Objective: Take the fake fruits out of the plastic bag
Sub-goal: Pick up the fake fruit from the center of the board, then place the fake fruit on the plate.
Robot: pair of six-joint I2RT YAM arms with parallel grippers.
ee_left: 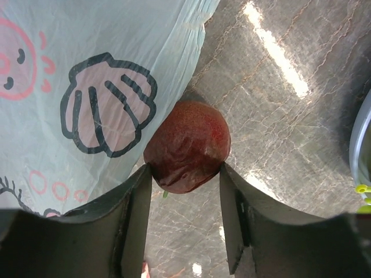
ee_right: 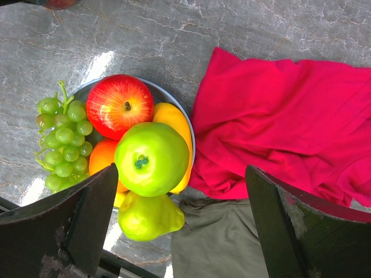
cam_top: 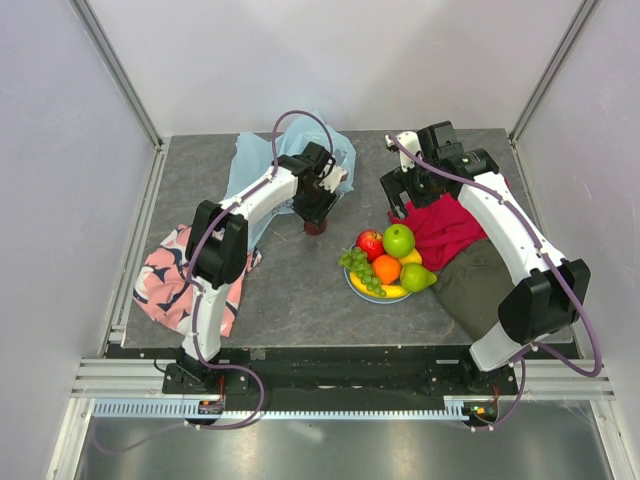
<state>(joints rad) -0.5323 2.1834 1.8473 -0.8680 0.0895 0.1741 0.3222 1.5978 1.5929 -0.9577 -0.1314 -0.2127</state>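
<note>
My left gripper is shut on the dark purple plum, which also shows in the top view, held just right of the pale-blue plastic bag, close above the table. The bag fills the upper left of the left wrist view, printed with shells. The other fake fruits are piled on the light-blue plate: red apple, green apple, green pear, grapes, orange, banana. My right gripper is open and empty, high above the plate's far right.
A red cloth and an olive-green cloth lie right of the plate. A pink patterned cloth lies at the left under the left arm. The grey stone-look tabletop has walls on three sides.
</note>
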